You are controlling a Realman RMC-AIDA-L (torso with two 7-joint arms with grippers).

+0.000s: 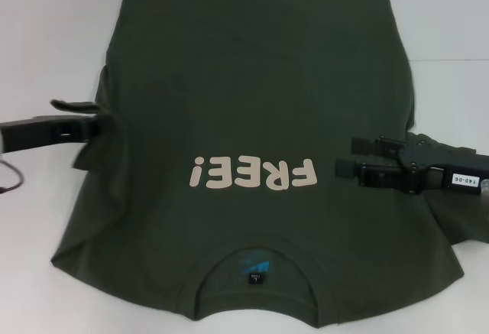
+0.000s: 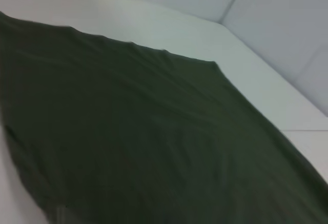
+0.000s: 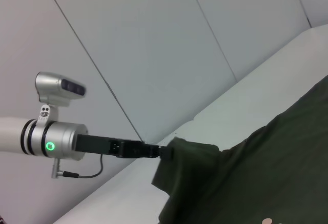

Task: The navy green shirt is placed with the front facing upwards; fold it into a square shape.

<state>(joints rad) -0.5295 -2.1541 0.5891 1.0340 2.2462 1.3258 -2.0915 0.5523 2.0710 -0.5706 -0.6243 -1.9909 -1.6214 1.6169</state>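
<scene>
Two grippers are working at opposite sides of the shirt (image 1: 244, 143), which is lying face up on the white table (image 1: 46, 36), collar toward the robot and hem at the far end, so its long axis is running straight away from the body; the left gripper (image 1: 98, 120) is sitting at the shirt's left edge, level with the sleeve, and appears to be pinching that sleeve, since the right wrist view is showing a corner of cloth (image 3: 187, 155) lifted at its tip and hanging from it; I judge its jaws closed on fabric, though the fingers themselves are hard to make out; the right gripper (image 1: 345, 157) is hovering over the right chest just beside the last letter of "FREE" (image 1: 252, 173), its two fingers lying wide apart and gripping nothing that I can see, with the right sleeve (image 1: 451, 212) trailing behind and outward from it; the coming move is probably turning on the left side, where the sleeve would be travelling inward across the long axis toward the lettering, so the left arm is the nearer one.
</scene>
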